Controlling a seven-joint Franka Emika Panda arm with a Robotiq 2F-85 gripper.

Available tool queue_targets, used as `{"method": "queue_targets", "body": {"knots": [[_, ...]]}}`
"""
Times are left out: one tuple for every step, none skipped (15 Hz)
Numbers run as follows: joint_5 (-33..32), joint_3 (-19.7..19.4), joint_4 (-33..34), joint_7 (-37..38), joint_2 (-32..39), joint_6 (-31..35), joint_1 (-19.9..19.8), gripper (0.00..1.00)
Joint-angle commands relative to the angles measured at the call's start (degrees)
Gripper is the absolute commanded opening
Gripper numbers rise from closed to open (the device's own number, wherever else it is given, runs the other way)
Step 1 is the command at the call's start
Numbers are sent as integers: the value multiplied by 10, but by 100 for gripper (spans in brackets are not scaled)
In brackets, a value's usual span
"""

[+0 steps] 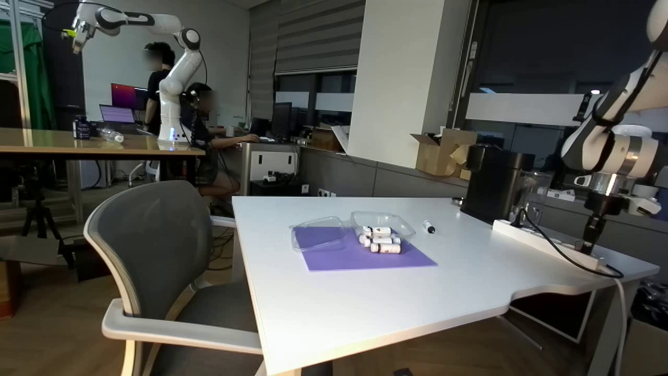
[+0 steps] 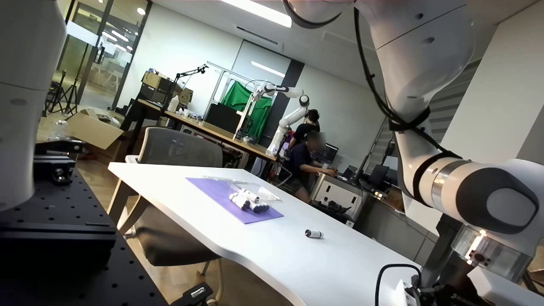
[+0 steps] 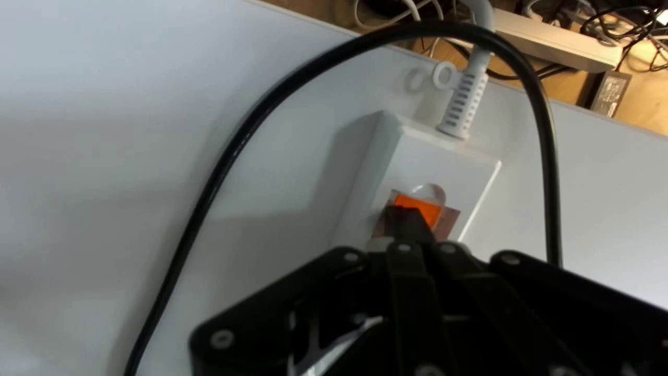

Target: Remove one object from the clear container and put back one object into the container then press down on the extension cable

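From my station I record the gripper (image 3: 411, 224) pointing down at the white socket block of the extension cable (image 3: 441, 156), its tips covering part of the orange switch (image 3: 425, 209); whether that switch is depressed I cannot tell. The two fingers of the claw are pressed together, side by side. The block lies on the white table (image 1: 407, 297) near its edge, close to a black appliance (image 1: 490, 183). A pale cord (image 1: 623, 321) leaves the block's end and hangs down past the tabletop, and a black cord (image 3: 549, 162) arcs over the same end (in my wrist view it crosses in front of the pale one). The clear container (image 1: 401, 224) stands open at the edge of the purple mat (image 1: 344, 261), overlapping it, its lid (image 1: 319, 235) spread out beside the tray. Several labelled vials (image 1: 383, 241) lie on their sides in a cluster there; I cannot determine which of them are within the container's walls. In both exterior views a single vial (image 1: 429, 226) lies on its side on the bare tabletop, off the mat, between container and block. A grey chair (image 1: 148, 245) stands at the table.
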Motion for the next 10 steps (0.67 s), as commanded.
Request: {"method": "queue_targets", "body": {"knots": [[-17, -14, -37, 9, -10, 3, 19, 0], [-21, -14, -43, 2, -13, 6, 21, 0], [-24, -15, -52, -3, -16, 18, 24, 0], [-29, -16, -62, -9, -19, 32, 27, 0], [-39, -18, -77, -16, -22, 54, 32, 0], [-45, -20, -92, -23, -26, 81, 36, 0], [-53, -23, -114, -30, -31, 121, 40, 0], [-56, -23, -134, -38, -36, 159, 41, 0], [-58, -22, -154, -45, -42, 192, 41, 0], [-71, -12, -169, -44, -46, 219, 33, 0]]}}
